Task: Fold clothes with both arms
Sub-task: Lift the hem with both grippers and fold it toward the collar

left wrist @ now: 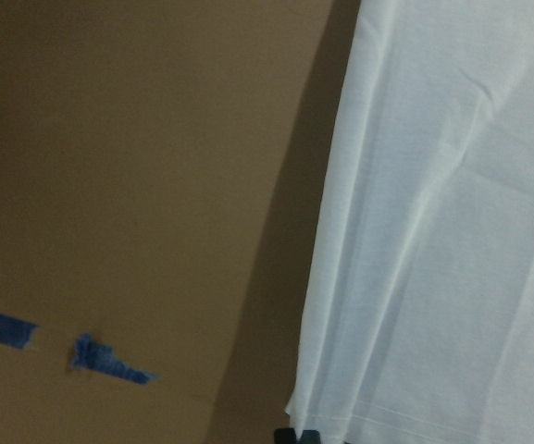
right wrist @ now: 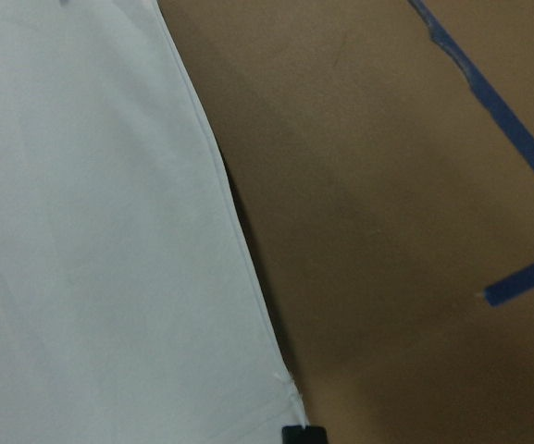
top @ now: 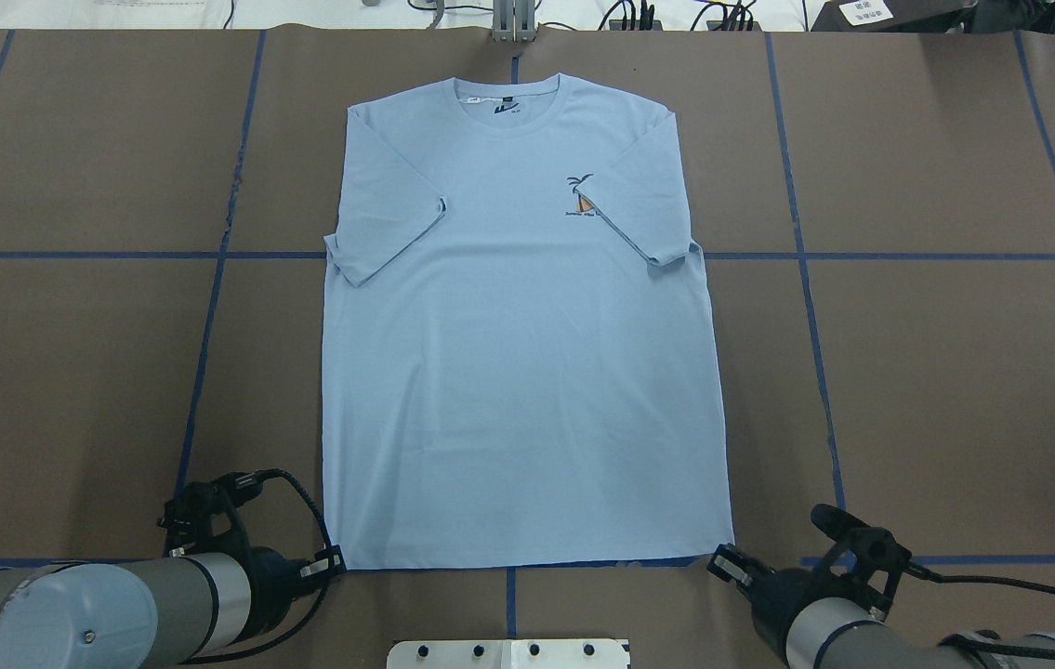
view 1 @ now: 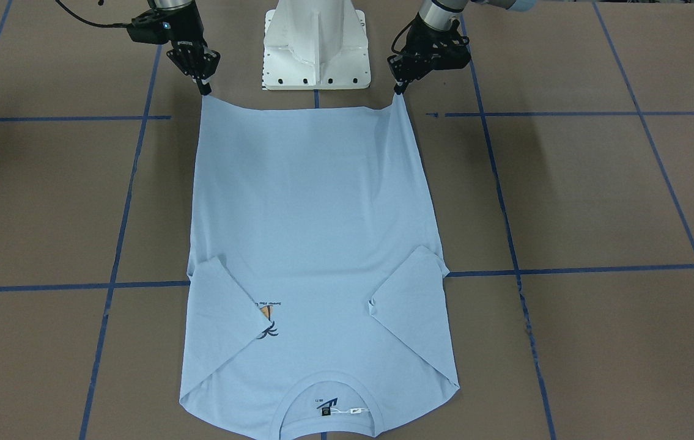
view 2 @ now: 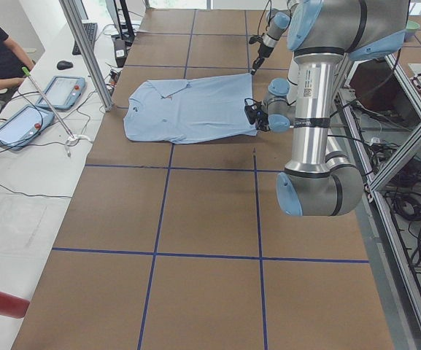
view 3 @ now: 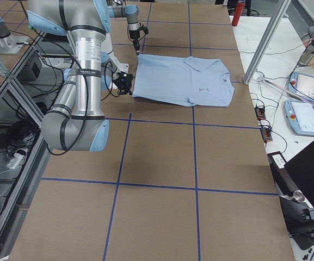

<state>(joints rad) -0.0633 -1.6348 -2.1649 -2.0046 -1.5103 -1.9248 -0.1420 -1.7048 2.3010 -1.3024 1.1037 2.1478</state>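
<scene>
Light blue short-sleeved T-shirt [view 1: 316, 208] lies lengthwise, collar at far end. Left black tool [view 1: 398, 91], right black tool [view 1: 205, 91] each pinch one near hem corner.

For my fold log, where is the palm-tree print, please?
Seen overhead, the palm-tree print lies on the T-shirt's chest, right of centre, at the folded-in sleeve's edge.
</scene>
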